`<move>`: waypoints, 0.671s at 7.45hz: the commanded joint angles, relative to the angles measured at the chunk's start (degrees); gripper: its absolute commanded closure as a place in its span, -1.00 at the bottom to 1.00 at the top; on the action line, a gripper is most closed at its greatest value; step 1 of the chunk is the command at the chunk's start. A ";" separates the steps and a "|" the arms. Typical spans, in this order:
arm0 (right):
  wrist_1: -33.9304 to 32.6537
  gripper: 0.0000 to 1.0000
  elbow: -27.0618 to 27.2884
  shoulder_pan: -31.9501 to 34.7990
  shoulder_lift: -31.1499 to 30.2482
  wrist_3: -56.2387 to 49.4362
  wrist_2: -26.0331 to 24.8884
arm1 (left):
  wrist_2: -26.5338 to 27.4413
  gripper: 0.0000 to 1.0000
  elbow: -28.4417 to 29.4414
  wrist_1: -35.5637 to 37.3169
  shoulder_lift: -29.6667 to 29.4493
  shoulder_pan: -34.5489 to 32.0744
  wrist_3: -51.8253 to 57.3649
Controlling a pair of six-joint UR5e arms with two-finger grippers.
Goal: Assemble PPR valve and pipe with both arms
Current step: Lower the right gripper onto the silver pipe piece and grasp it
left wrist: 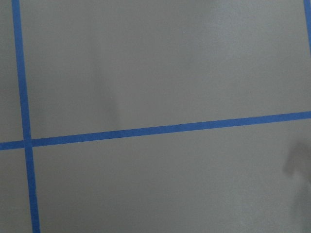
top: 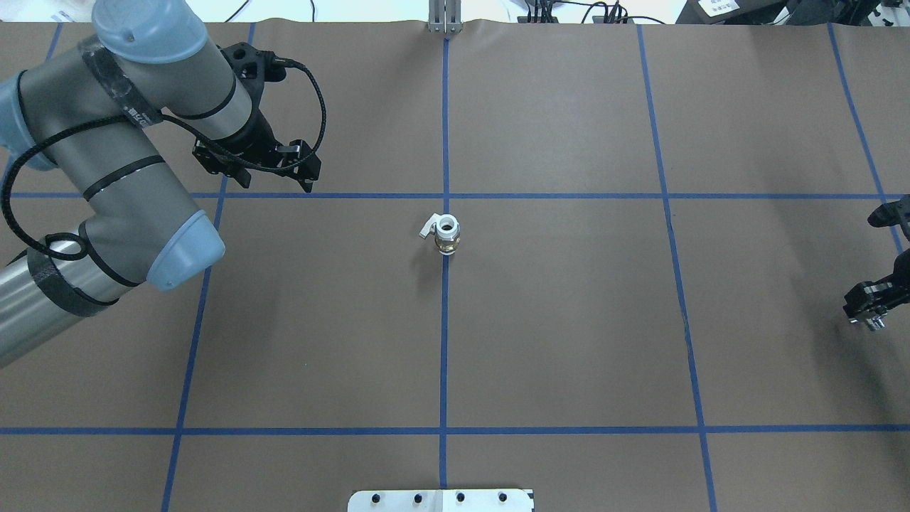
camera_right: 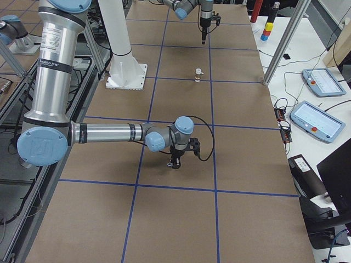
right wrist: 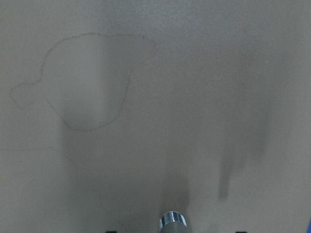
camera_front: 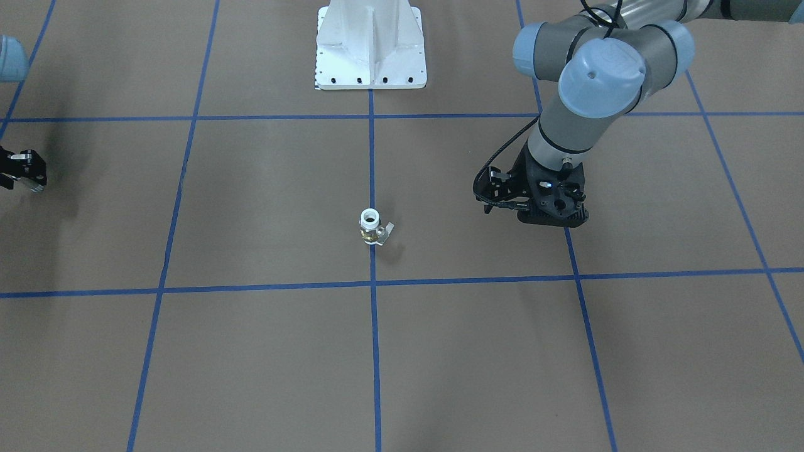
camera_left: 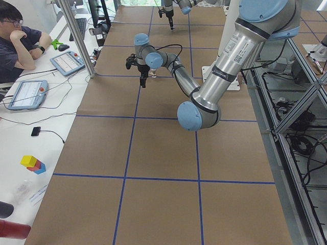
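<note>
My right fingers (top: 862, 304) are closing around the short, shiny silvery-grey metal pipe (right wrist: 173, 222), threaded end pointing down. It rests on the far right side of the worktop (top: 569, 320), which is brown paper gridded with blue tape. My left fingers (top: 307, 169) appear spread and empty, hovering near a tape line on the left half. Between them, well apart from both, stands the stubby PPR valve (top: 447, 235), with white plastic collars, a brass middle and a pale side handle. It is upright on the centre tape line, open collar upward. Status, as I judge it: pipe not yet in hand; valve not yet grasped; bringing the two together and joining them are left.
</note>
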 commanded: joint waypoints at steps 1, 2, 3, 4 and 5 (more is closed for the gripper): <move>0.00 0.02 0.00 -0.12 0.00 -0.23 -0.08 | -0.02 -1.00 0.02 0.08 0.00 0.04 -0.06; 0.00 0.05 -0.09 -0.12 0.00 -0.76 -0.08 | -0.02 -1.00 0.02 0.08 0.00 -0.04 -0.06; 0.00 0.03 -0.09 -0.12 -0.09 -0.76 -0.08 | -0.02 -1.00 0.02 0.08 0.00 -0.04 -0.06; 0.00 0.02 -0.09 -0.12 -0.09 -0.85 -0.17 | -0.02 -1.00 0.02 0.08 0.00 -0.04 -0.06; 0.00 0.00 -0.18 -0.21 -0.26 -0.85 -0.08 | -0.02 -1.00 -0.07 0.08 0.00 -0.04 -0.06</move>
